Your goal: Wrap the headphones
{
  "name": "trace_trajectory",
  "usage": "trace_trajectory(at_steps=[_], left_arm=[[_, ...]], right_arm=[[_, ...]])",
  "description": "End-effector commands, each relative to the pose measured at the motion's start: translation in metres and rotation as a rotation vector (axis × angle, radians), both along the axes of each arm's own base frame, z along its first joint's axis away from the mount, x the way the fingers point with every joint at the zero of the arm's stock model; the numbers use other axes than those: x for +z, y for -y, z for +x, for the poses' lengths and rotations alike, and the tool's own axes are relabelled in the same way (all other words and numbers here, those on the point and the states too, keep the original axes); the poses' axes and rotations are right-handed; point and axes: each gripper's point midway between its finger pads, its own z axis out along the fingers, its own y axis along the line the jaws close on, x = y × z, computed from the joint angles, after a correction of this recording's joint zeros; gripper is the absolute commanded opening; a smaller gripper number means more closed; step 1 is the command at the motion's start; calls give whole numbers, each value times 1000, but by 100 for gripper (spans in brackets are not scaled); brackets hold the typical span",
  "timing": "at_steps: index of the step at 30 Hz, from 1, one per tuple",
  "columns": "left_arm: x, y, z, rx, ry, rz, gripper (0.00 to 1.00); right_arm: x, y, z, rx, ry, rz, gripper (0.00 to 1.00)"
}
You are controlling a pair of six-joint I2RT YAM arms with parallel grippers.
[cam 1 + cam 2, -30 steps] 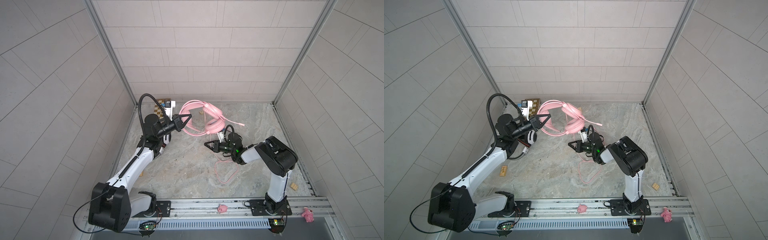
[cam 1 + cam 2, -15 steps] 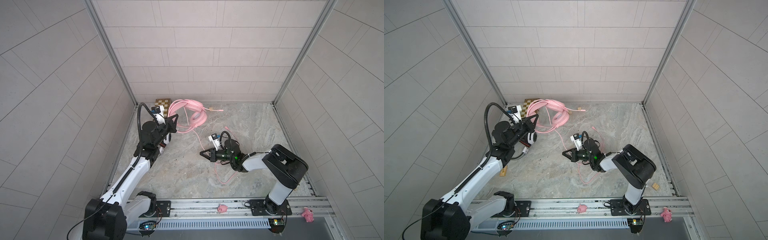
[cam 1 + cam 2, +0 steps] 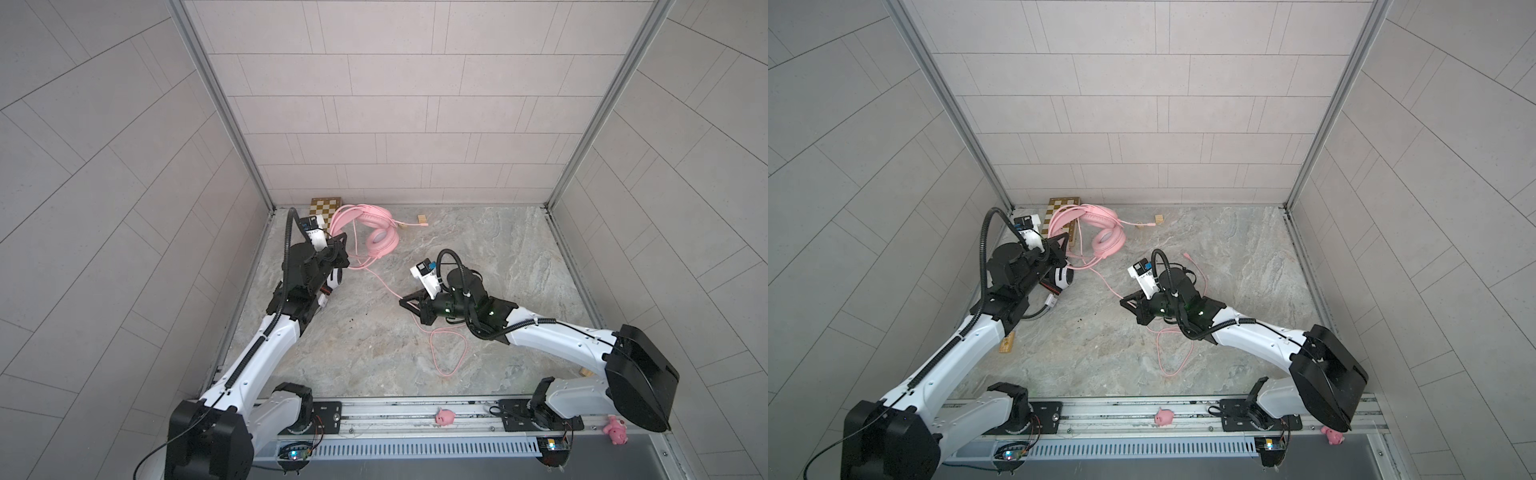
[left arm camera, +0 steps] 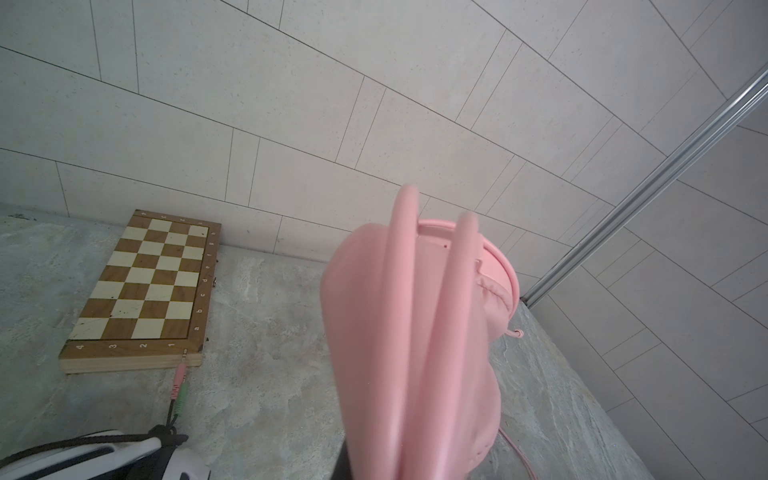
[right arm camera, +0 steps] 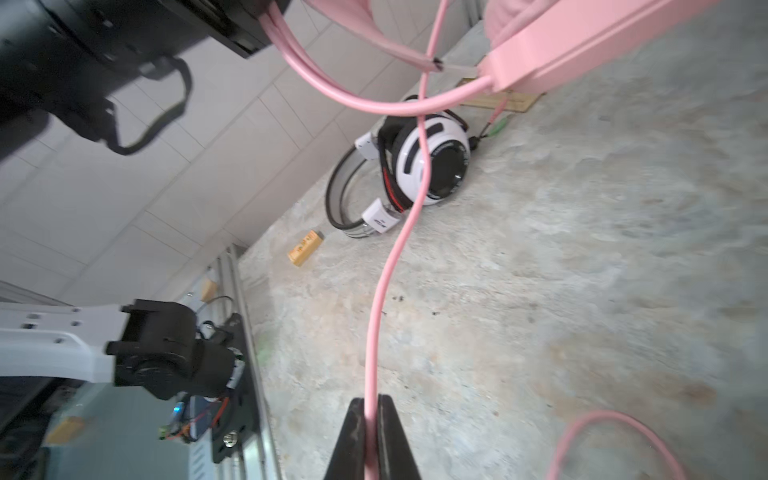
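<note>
Pink headset (image 3: 376, 232) pulled back; cord (image 5: 388, 266) drawn out for winding.
Headband (image 4: 374, 332) clenched by left tool (image 3: 344, 248), cord by right tool (image 5: 371, 405).

A robot test cell in a lab is shown. A stone-patterned floor (image 3: 498, 257) is enclosed left, right and far by tiled wall panels (image 3: 395, 104) joined with aluminium posts (image 3: 222, 104). Arm bases (image 3: 291, 407) are bolted to a near-edge metal rail (image 3: 395, 415), and bare circuit boards (image 3: 293, 455) are wired beneath.
</note>
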Motion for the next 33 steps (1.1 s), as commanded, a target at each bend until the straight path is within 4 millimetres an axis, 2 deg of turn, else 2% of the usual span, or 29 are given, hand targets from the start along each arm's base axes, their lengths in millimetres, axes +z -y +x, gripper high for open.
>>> trace_trajectory(at_steps=[1,9,11,17,24,29,33], left_arm=[[48,-3,-3,12,143,-10,0],[43,-5,-4,27,117,40,0],[41,-3,-5,31,107,66,0],[32,6,-7,29,70,174,0],[11,41,-11,-107,-20,327,0],[-1,65,-20,-222,-63,431,0],[-3,72,-25,-268,-68,464,0]], right_arm=[[-19,29,5,-70,38,-184,7],[4,76,27,-237,136,-283,4],[16,78,28,-243,151,-270,4],[49,66,23,-197,193,-217,4],[85,90,46,-321,329,-333,4],[114,123,68,-490,460,-465,4],[124,149,84,-636,525,-583,2]])
